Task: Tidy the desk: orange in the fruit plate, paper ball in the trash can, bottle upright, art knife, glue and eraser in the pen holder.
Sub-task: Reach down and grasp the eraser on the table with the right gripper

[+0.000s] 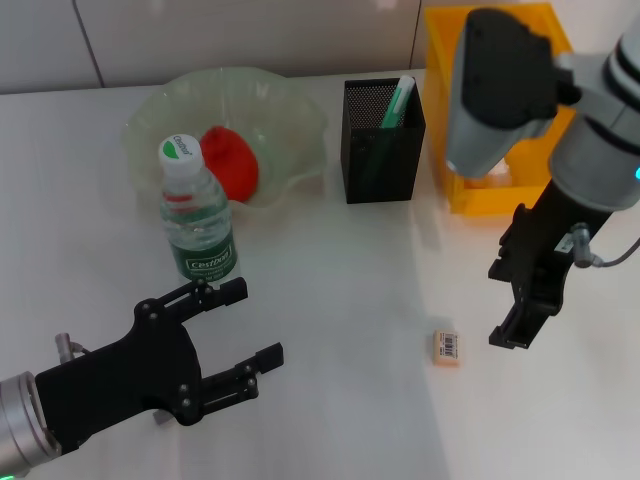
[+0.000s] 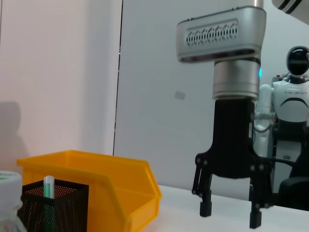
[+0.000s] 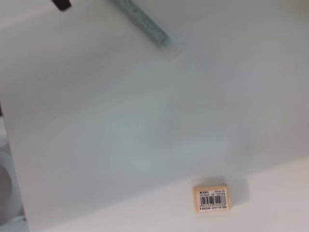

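The orange [image 1: 230, 162] was red, lying in the pale green translucent fruit plate [image 1: 290, 110]. Just in front of the plate, the clear bottle [image 1: 196, 215] wore a green label and a white cap marked with green. Right of the plate stood the black mesh pen holder [image 1: 383, 140], then the bright yellow trash can [image 1: 470, 180]. Nearer than the holder, the peach eraser [image 1: 447, 347] carried a white barcode label.
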### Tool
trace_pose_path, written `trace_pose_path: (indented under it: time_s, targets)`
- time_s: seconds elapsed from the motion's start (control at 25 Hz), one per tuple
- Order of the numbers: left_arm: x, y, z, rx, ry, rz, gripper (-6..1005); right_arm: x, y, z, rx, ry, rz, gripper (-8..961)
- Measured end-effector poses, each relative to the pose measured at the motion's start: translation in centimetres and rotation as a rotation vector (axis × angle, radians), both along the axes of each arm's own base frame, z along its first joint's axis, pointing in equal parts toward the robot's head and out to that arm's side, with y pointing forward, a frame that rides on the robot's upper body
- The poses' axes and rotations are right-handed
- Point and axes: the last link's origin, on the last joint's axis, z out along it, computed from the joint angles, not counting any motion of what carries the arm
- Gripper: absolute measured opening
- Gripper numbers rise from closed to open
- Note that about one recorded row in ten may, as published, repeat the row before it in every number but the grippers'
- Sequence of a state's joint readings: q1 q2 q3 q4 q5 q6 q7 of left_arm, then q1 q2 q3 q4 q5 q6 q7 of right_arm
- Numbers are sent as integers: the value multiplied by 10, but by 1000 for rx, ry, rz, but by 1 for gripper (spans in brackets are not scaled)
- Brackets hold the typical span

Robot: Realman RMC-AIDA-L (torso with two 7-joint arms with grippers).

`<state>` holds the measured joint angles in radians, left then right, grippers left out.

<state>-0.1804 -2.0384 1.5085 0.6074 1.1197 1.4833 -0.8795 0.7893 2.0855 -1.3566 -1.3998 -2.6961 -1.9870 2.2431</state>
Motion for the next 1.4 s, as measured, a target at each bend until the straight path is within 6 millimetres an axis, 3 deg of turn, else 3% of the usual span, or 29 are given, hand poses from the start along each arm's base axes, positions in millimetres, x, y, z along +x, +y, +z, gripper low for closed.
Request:
trace_pose_path:
  time_s: [0.72,1.4]
  targets:
    - [-3,0,-5,-12,3,19,769,21,-3,-58,23,-29,-10,715]
    - [-3,0,-6,-16,5,15,769,33,1,-67,58,-20,-67,663]
